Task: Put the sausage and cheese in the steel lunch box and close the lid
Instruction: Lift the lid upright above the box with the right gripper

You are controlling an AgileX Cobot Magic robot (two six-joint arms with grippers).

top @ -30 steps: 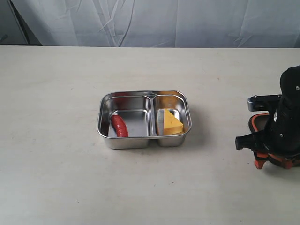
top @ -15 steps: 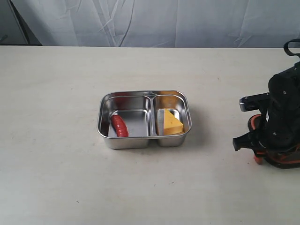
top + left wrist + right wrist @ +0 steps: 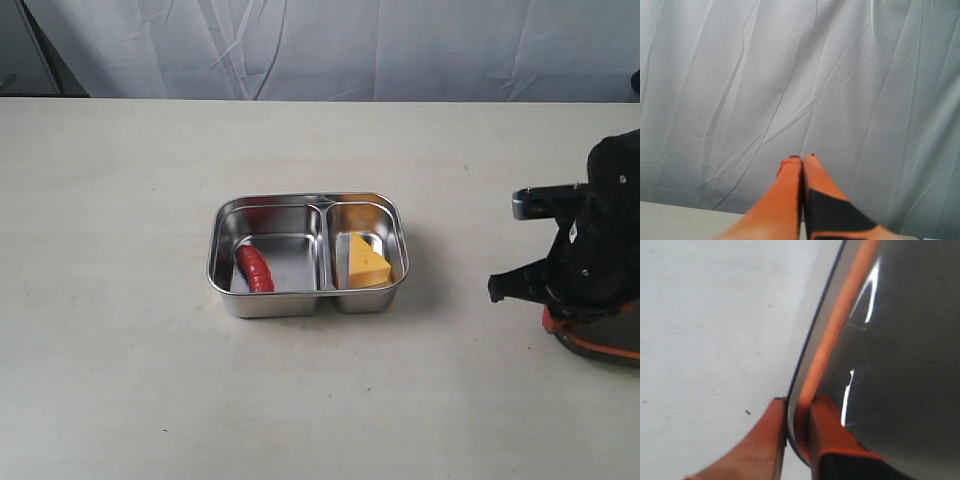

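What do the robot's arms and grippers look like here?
The left gripper and right gripper both have tapered orange fingers, one of each pair with a black patch. The right arm is bulky and black, with a black bracket.

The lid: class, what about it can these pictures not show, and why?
- Exterior view: the right arm covers most of the lid; the frame edge cuts more.
- Right wrist view: too close; only the part by the right gripper shows.
- Left wrist view: only curtain and left gripper.
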